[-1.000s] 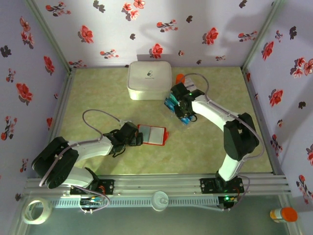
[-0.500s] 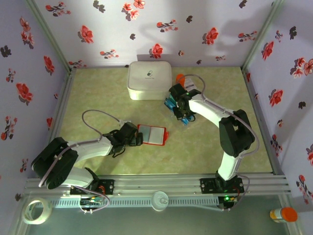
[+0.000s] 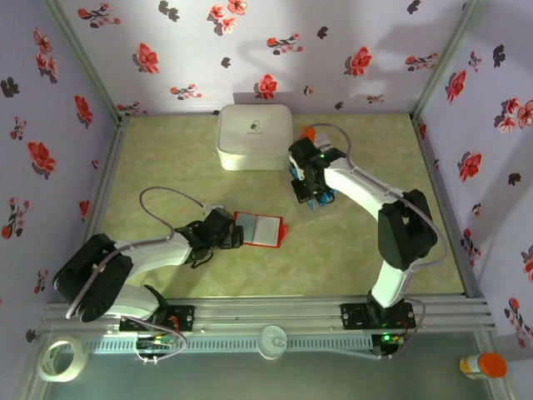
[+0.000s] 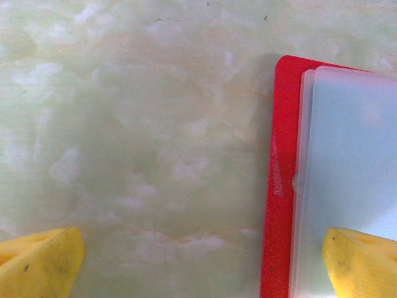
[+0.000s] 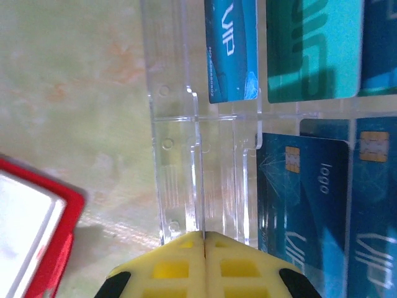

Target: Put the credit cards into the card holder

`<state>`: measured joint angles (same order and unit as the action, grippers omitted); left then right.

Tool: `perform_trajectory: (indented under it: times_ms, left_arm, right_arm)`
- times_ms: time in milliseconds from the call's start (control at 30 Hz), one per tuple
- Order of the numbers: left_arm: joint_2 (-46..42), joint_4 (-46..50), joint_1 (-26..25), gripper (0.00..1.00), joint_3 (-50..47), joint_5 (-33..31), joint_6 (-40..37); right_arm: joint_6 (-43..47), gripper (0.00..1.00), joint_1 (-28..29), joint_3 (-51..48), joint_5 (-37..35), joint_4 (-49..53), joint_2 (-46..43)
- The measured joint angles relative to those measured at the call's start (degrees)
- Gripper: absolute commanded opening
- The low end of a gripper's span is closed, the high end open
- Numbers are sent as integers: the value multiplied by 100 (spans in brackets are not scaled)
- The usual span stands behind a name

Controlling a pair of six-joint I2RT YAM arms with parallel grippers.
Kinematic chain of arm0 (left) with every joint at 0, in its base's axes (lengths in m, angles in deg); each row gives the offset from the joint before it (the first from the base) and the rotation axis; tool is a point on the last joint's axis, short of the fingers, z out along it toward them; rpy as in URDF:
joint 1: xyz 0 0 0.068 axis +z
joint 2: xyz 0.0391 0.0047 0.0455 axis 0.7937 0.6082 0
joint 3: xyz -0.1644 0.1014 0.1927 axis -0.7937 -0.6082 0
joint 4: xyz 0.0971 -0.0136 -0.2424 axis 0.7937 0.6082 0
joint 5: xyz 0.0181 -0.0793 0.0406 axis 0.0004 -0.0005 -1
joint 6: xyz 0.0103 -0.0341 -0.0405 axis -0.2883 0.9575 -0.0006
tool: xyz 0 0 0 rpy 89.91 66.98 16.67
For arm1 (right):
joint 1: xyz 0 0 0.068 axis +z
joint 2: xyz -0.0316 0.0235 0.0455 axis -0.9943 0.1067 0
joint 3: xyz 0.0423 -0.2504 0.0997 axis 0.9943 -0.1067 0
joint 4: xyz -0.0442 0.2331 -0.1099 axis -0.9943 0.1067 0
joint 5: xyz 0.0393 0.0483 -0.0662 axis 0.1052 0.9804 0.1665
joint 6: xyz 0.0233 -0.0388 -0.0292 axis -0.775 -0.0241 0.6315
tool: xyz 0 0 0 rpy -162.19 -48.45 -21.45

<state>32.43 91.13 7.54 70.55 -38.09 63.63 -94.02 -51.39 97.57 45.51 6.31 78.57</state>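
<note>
Right fingers press together at the bare edge of the clear sheet, beside the credit cards. Pulling could drag the whole sheet. Left fingers, far from it, are spread.

Cards: glossy teal to deep blue, white "VIP"/"logo" print, gold chips. Sheet: clear. Holder: bright red rim, frosted whitish inside. My left fingers and right fingers: yellow, and the right ones are black at the outer edges. Table: pale green marbling, faint orange veins. Walls: lilac, red and dark flowers. Box: white.
</note>
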Motion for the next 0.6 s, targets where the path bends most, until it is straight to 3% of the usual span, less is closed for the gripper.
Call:
perform_trajectory:
  times_ms: [267,433,600]
  left_arm:
    - [-291,-37,0,100,-245,-4,103]
    - [-332,-4,0,100,-267,-26,136]
    - [-330,28,0,100,-260,-48,151]
  right_arm:
    - [-579,0,262,-118,645,-457,-949]
    - [-1871,0,549,-1480,1235,-2149,-1639]
    - [-3191,0,925,-2940,1416,-3998,-1650]
